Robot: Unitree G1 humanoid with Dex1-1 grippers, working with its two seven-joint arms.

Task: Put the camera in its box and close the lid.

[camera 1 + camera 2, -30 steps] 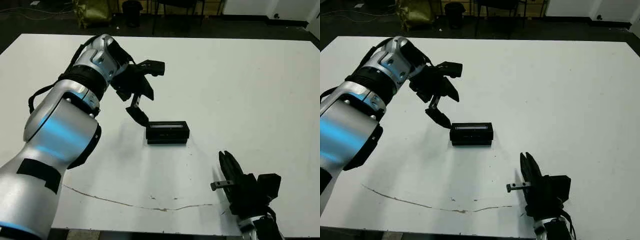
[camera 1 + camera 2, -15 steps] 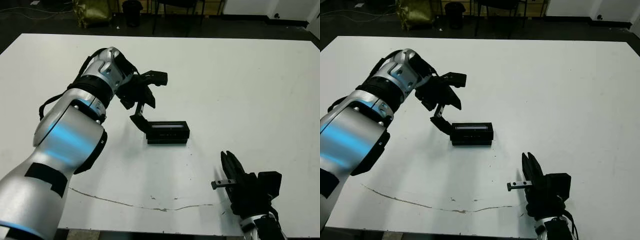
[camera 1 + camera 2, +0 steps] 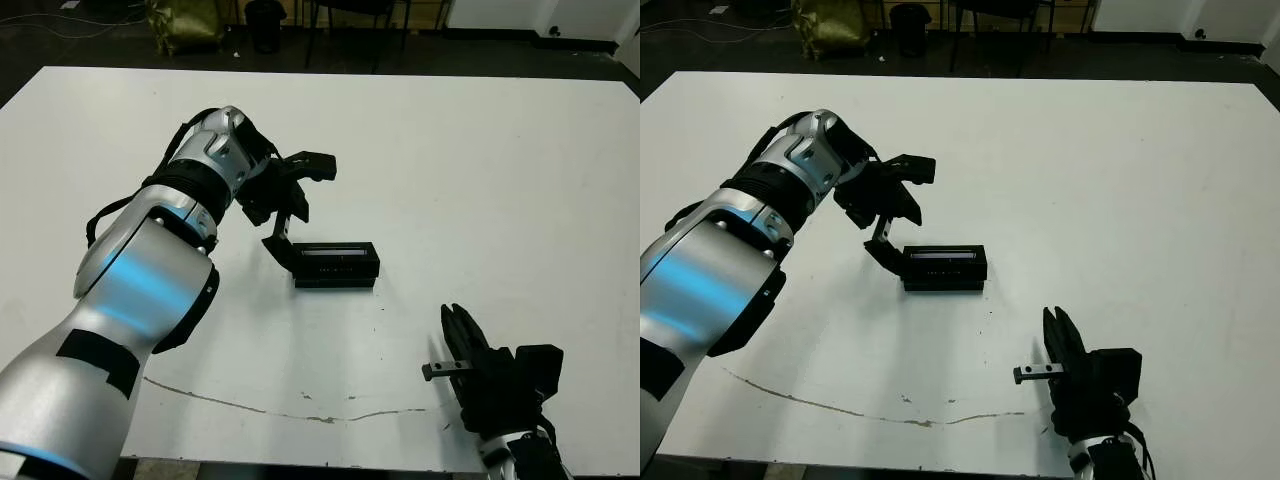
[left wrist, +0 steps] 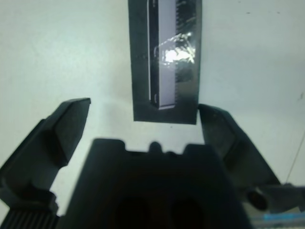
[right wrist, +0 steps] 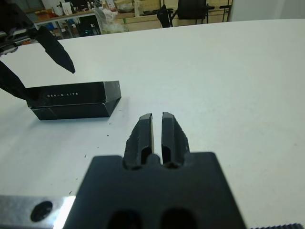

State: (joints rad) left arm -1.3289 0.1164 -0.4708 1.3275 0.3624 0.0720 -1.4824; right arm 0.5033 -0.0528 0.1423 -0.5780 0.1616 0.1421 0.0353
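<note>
White table [image 3: 500,160], dark room w/ chairs beyond. Left gripper [image 3: 297,210] spread wide, empty, at the left end of the flat black rectangular lid w/ glossy grey-lilac strip [image 3: 336,259]; lower finger [image 3: 279,249] looks to touch that end. Lid sits on the shallow black box [image 3: 336,279], mid-table, apparently closed. Camera not visible, prob. inside. Right gripper [image 3: 456,335] near front edge, fingers nearly together, empty. Lid looks stiff, light, slick on top; likely slides if pushed, so hold by long edges. Count: 1 lid, 1 box, 2 grippers.
</note>
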